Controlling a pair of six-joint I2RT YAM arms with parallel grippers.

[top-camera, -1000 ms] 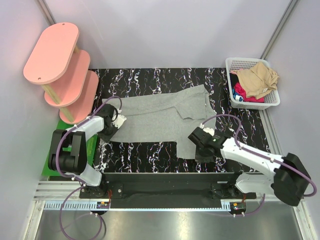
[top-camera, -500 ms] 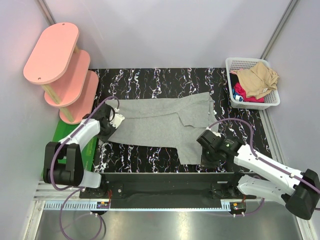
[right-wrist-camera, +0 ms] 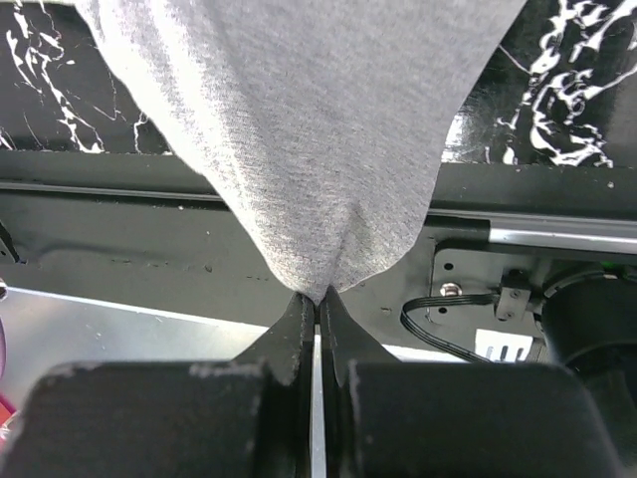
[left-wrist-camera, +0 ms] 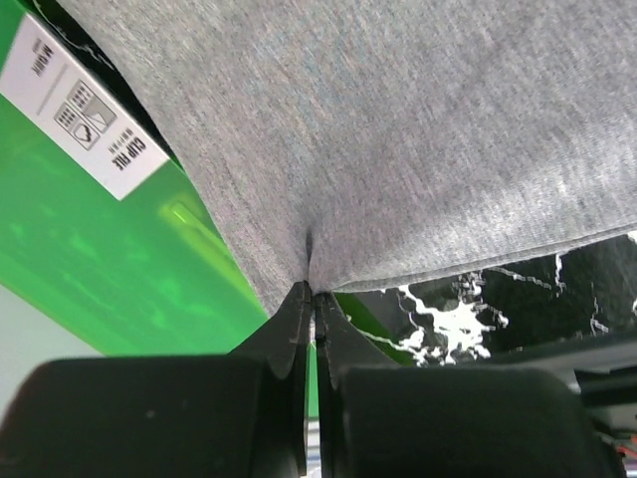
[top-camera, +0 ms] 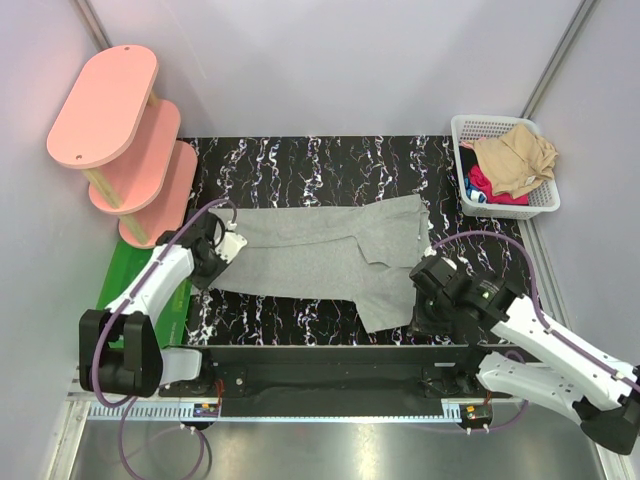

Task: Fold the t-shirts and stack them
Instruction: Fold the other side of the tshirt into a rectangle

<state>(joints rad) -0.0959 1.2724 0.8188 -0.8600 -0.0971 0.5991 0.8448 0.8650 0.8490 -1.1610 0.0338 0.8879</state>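
From above, the grey t-shirt [top-camera: 310, 255] lies spread on the marbled counter [top-camera: 300, 160], pulled between the left end effector [top-camera: 222, 250] at its left edge and the right end effector [top-camera: 420, 310] at its near right corner. The left wrist view shows that end effector clenched on a pinch of hem above the green mat [left-wrist-camera: 100, 269]. The right wrist view shows its end effector clamped on a hanging fold. The knit looks light, limp and stretchy, so edge or corner pinches should hold best.
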